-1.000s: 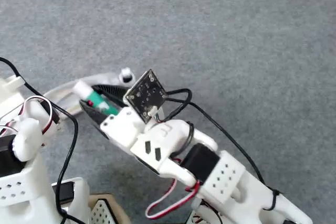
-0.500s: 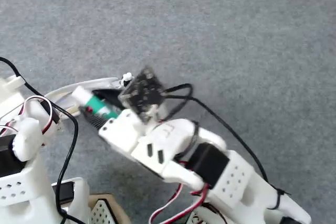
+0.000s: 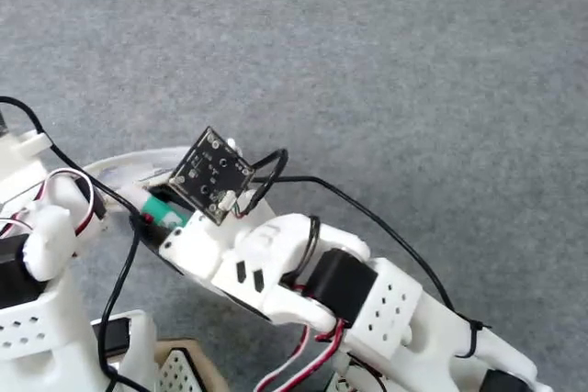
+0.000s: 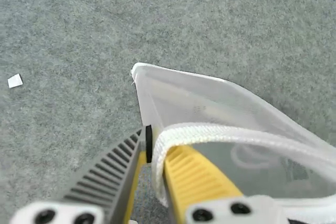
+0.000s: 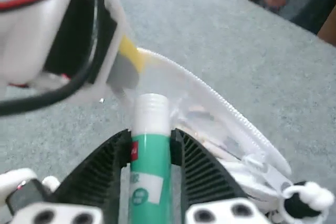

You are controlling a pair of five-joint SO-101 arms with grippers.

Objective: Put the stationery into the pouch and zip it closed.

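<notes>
- grey felt-covered desk (image 3: pixel 413 71). translucent white mesh pouch (image 4: pixel 210 103) lies on it at the near left, mouth open, zip not drawn.
- left end effector (image 4: pixel 154 145): narrow, pinching the pouch's woven rim between its grey and yellow fingers, which props the mouth open.
- right end effector (image 5: pixel 149 135): clamped on a green-and-white glue stick (image 5: pixel 148 182), white cap end forward. the cap sits at the pouch mouth, just inside the raised rim as far as the right wrist view lets me judge.
- high view: the glue stick (image 3: pixel 163 215) shows as a green patch under the right arm, over the pouch (image 3: pixel 119 167) opening.
- white cord zipper pull (image 5: pixel 307 203) rests at the far end of the zipper teeth, so the zip looks fully open.
- faint shapes show through the mesh; cannot tell whether they are stationery already inside.
- small white paper scrap (image 4: pixel 15 81) on the desk, well apart from the pouch.
- progress, my reading: early to middle. pouch opened and held, the glue stick brought to the mouth but not yet let go. left to do: push it in and release, load anything else, then draw the zip along the full rim.
</notes>
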